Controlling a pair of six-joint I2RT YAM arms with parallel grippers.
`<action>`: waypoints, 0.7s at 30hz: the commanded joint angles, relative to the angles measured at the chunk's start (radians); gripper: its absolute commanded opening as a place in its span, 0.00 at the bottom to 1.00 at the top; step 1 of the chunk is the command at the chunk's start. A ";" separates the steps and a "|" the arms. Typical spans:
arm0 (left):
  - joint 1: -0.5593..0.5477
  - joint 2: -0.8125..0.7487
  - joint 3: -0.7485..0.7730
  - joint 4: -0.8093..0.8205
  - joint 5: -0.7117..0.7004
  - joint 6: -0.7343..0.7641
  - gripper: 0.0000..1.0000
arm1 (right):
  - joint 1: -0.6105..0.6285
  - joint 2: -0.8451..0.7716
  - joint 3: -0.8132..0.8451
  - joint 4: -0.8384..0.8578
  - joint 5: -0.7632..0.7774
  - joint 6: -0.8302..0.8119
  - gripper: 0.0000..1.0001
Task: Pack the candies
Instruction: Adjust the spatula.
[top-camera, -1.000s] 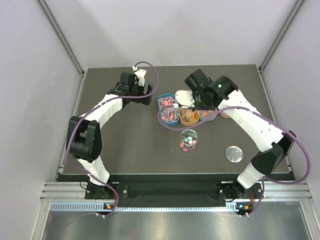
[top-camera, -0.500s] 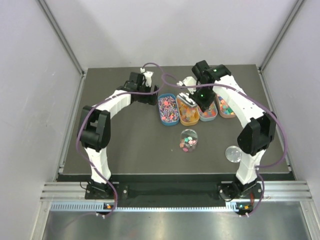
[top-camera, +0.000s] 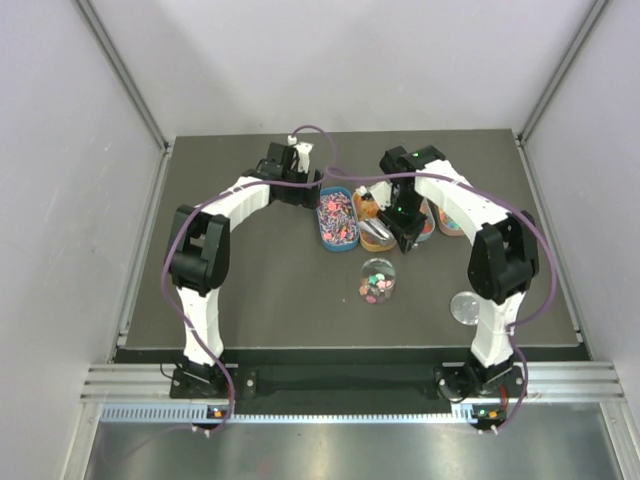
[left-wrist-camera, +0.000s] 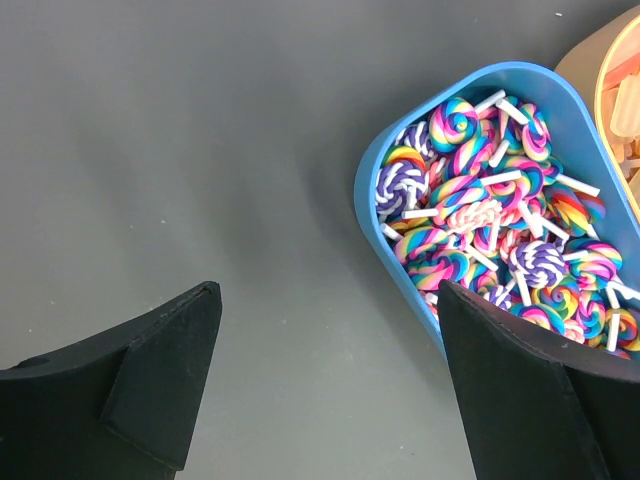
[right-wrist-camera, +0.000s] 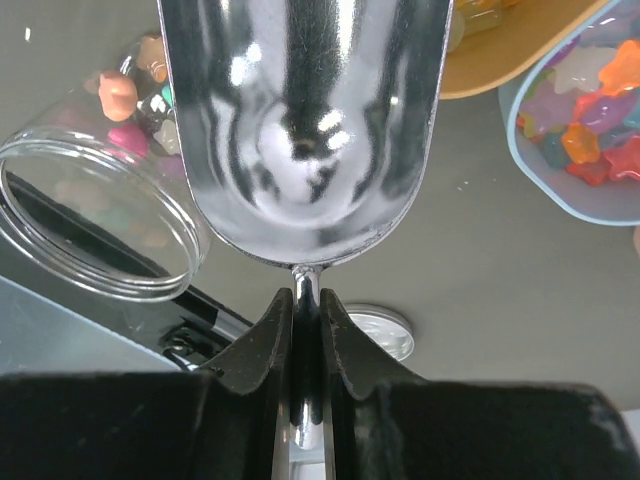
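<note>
The candies lie in oval trays: swirl lollipops (left-wrist-camera: 490, 215) fill the blue tray (top-camera: 337, 220), and star gummies (right-wrist-camera: 590, 110) sit in a pale blue tray (right-wrist-camera: 540, 185). Some candies (top-camera: 377, 282) lie in the clear jar (right-wrist-camera: 100, 210), which stands upright. My right gripper (right-wrist-camera: 306, 320) is shut on the handle of a shiny metal scoop (right-wrist-camera: 300, 120). It holds the scoop over the orange tray, near the jar. No candy shows on the scoop's visible face. My left gripper (left-wrist-camera: 325, 380) is open and empty over bare table, left of the blue tray (left-wrist-camera: 372, 215).
The jar's round lid (top-camera: 467, 307) lies flat at the near right and also shows in the right wrist view (right-wrist-camera: 385, 332). A fourth tray (top-camera: 450, 220) sits to the right of the row. The table's near edge and black rail (right-wrist-camera: 190, 345) are close in front of the jar.
My right arm turned and lowered the scoop over the trays. My left arm moved right, closer to the blue tray.
</note>
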 joint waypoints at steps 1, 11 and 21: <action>-0.008 -0.021 0.011 0.027 -0.002 -0.010 0.93 | -0.020 0.031 0.054 -0.129 -0.031 0.028 0.00; -0.010 -0.056 -0.006 0.030 -0.012 0.001 0.93 | -0.095 0.175 0.410 -0.101 -0.017 0.081 0.00; -0.019 -0.073 0.001 0.014 -0.026 0.014 0.93 | -0.130 0.047 0.564 -0.055 -0.140 0.203 0.00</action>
